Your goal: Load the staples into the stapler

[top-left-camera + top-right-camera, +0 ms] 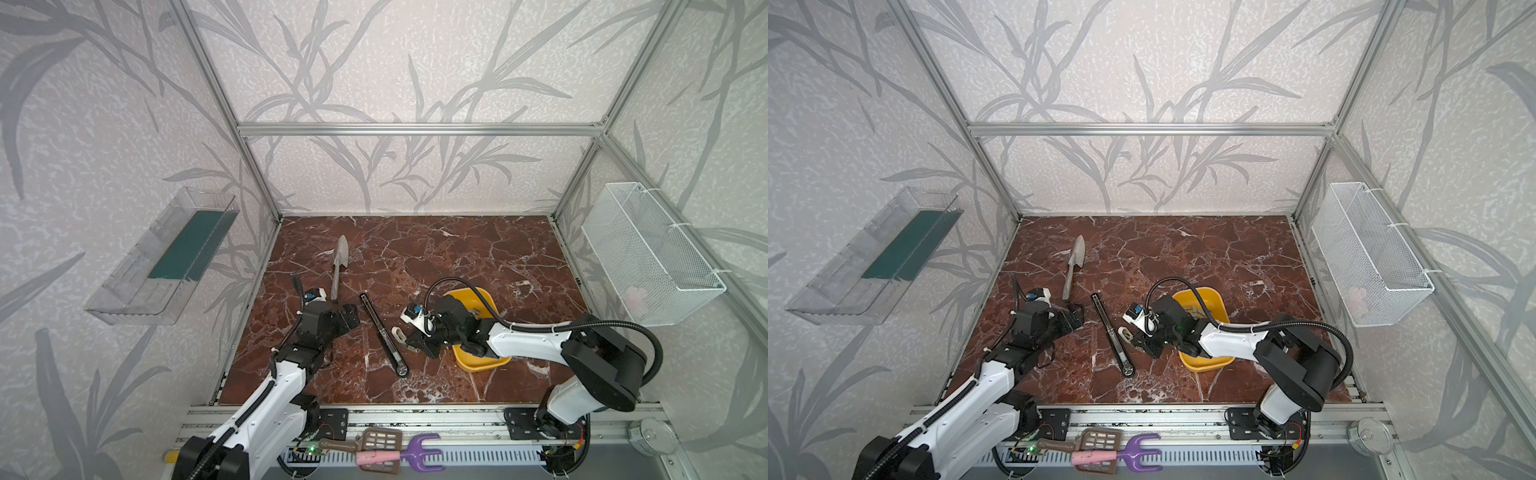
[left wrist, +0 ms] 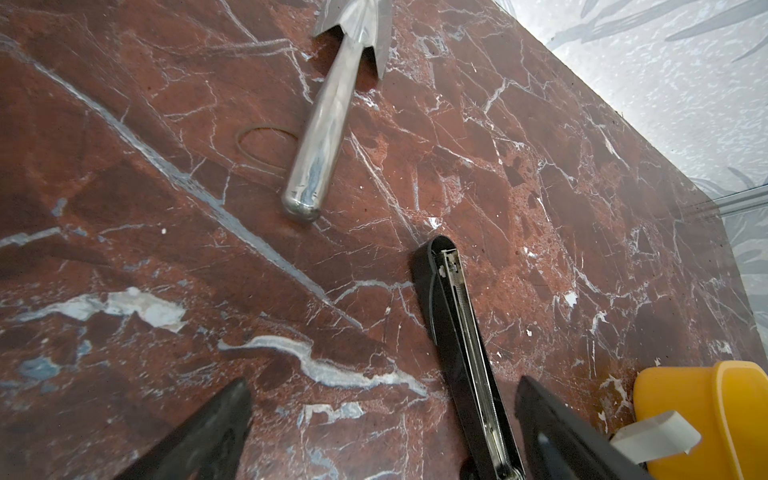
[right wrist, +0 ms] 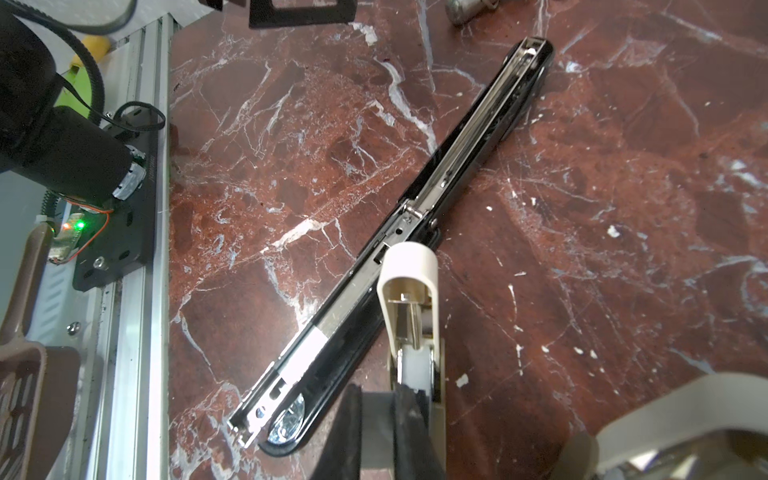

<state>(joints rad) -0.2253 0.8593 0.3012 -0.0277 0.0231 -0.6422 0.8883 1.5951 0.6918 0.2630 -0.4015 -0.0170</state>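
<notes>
- Showing the stapler (image 1: pixel 383 332) lying opened out flat on the marble table (image 1: pixel 457 249), silvery rail facing up, presumably so that strips can be dropped in from above.
- Hovering the left gripper (image 2: pixel 384 386) just beside the stapler's far half, fingers spread wide and gripping nothing, probably placed there to steady the black body.
- Pinching a cream block (image 3: pixel 409 286) in the right gripper (image 3: pixel 386 403), fingers pressed together on its base, and pointing its rounded tip at the stapler's rail near mid-length. Not telling whether touching or just above.
- Locating the staples (image 1: pixel 1192 309) in the yellow tray (image 1: pixel 1204 363), apart from the stapler on the right gripper's side and partly hidden by that arm.
- Placing the trowel (image 1: pixel 338 266) beyond the stapler's far end, apart from it and seemingly playing no part.
- Judging the loading as not yet begun: needing the cream block set aside and a strip fetched from the tray to the stapler.
</notes>
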